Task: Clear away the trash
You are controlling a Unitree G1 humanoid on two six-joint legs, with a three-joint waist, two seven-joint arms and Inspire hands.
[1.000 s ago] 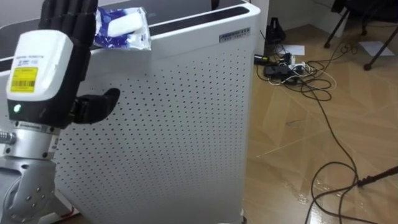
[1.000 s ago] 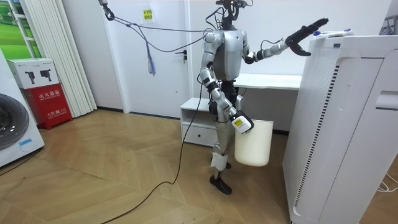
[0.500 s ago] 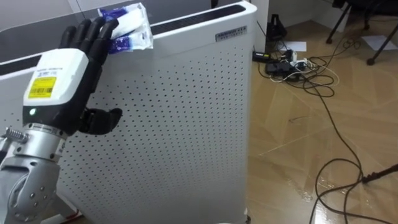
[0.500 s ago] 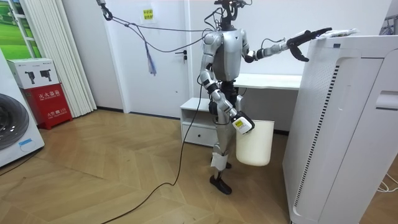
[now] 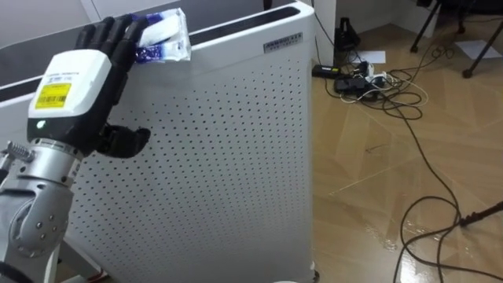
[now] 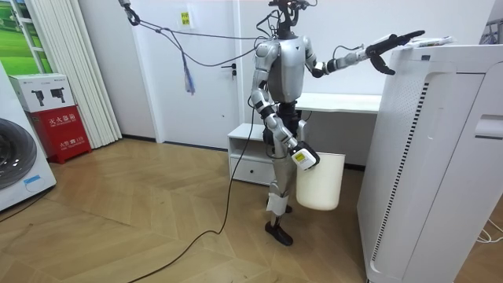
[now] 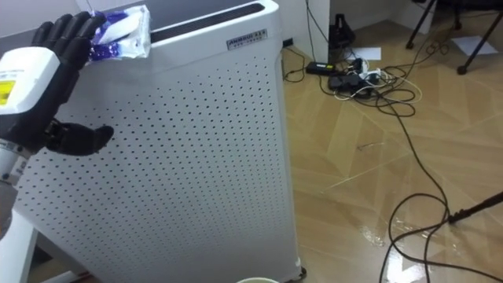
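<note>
A crumpled blue-and-white packet (image 5: 163, 37) lies on top of a tall white perforated air purifier (image 5: 212, 157), near its upper edge. My left hand (image 5: 71, 90) is raised in front of the purifier's top. Its fingers are straight and open, and the fingertips touch the packet's left side. In the room view I stand beside the purifier (image 6: 440, 157) with my left arm stretched to the packet (image 6: 431, 38). My right hand (image 6: 301, 158) hangs at my side, shut on the rim of a white bin (image 6: 324, 185) held off the floor.
A power strip and tangled cables (image 5: 357, 79) lie on the wood floor right of the purifier, and a dark cable (image 5: 416, 228) loops nearer. Behind me stand a white desk (image 6: 338, 102) and a low cabinet (image 6: 251, 149). A washing machine (image 6: 16, 165) is far left.
My left hand has come down and forward from in front of the packet, so its fingertips now rest on the packet. The bin stays at my side.
</note>
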